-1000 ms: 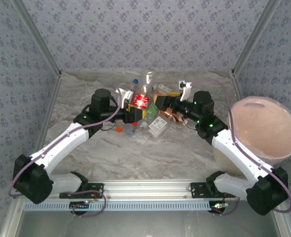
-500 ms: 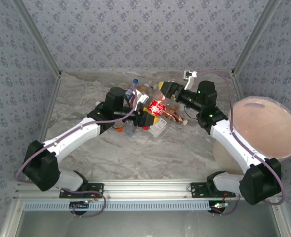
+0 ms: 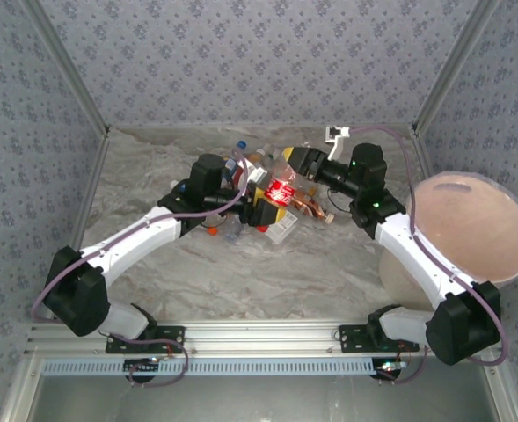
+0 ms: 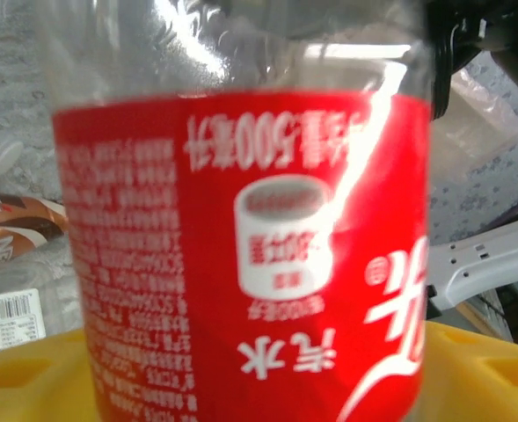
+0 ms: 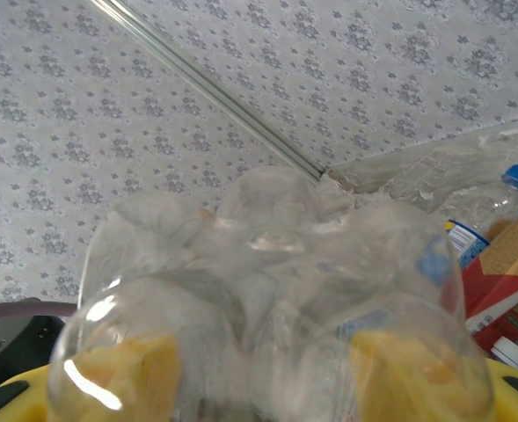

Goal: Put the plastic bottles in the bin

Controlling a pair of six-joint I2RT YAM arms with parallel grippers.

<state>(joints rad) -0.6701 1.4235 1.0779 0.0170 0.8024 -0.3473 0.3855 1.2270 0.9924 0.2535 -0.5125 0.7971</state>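
Note:
A clear plastic bottle with a red label (image 3: 280,188) is held up over the pile at the back of the table, between both grippers. My right gripper (image 3: 292,167) is shut on its clear base (image 5: 267,290), with a yellow finger (image 5: 122,374) on each side. My left gripper (image 3: 260,204) is open, and its yellow fingers (image 4: 483,369) stand either side of the red label (image 4: 241,246). More plastic bottles lie below: a blue-capped one (image 3: 238,148), a copper-brown one (image 3: 310,207) and a clear one with a white label (image 3: 280,227). The bin (image 3: 474,229) stands at the right.
The pale bin rim (image 3: 434,189) is close to my right forearm. An orange cap (image 3: 212,231) lies by the left arm. Patterned walls and metal posts close in the back and sides. Bare marble table stretches in front of the pile.
My left arm carried the red-labelled bottle to the right. My right gripper swung in and shut on its base. My left jaws have widened off the bottle.

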